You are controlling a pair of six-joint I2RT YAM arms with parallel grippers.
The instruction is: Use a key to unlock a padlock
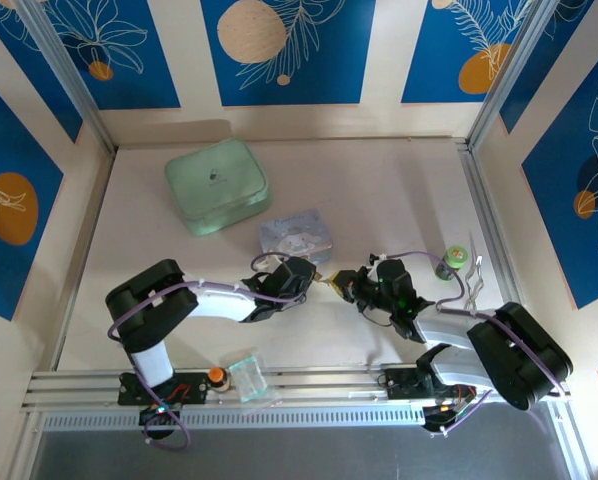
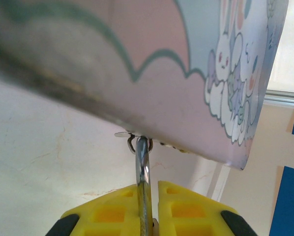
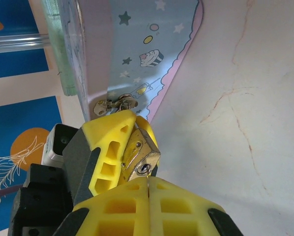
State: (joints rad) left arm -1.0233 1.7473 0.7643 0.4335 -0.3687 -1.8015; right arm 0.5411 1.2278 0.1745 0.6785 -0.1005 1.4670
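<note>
top view, mid-frame: the left gripper and right gripper meet at the padlock; left wrist, bottom centre: its jaws clamp the shackle; right wrist, bottom: closed jaws sit just under the keyhole, whether pinching the key i cannot tell, so a skewed push could twist the padlock loose.

The padlock is brass-gold, the tin pastel pink and blue with printed stars.

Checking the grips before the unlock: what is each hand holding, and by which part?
Left hand pinches the padlock by its silver shackle. Right hand is shut at the keyhole, presumably on the key, which is hidden.
</note>
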